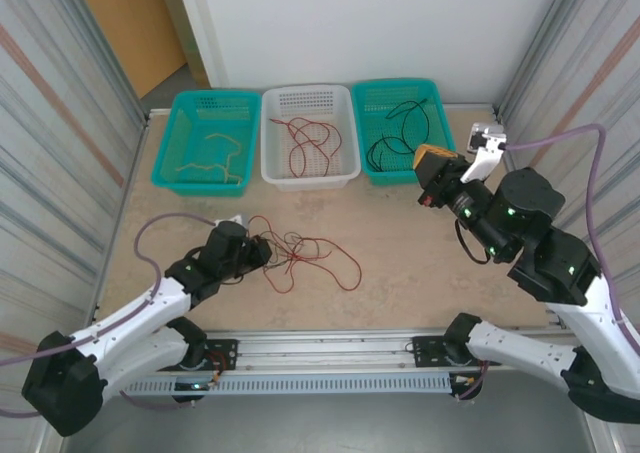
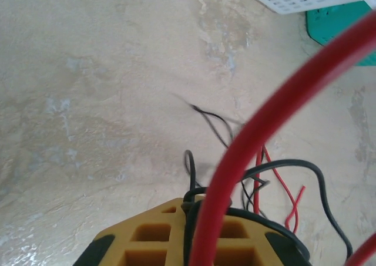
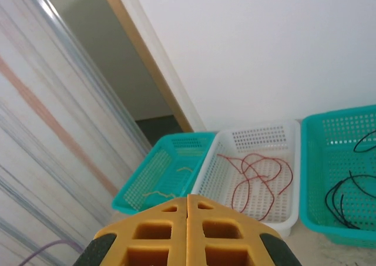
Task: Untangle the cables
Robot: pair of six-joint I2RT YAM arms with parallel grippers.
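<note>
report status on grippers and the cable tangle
Left gripper shut on thin red and black cable tangle. Right gripper shut, empty, raised near right teal plastic basket. Nothing blocking.

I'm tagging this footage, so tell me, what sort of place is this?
Probably a robot lab test cell: a table walled by corrugated panels, two robot arms bolted to a rail, and plastic baskets holding cables sorted by colour.
</note>
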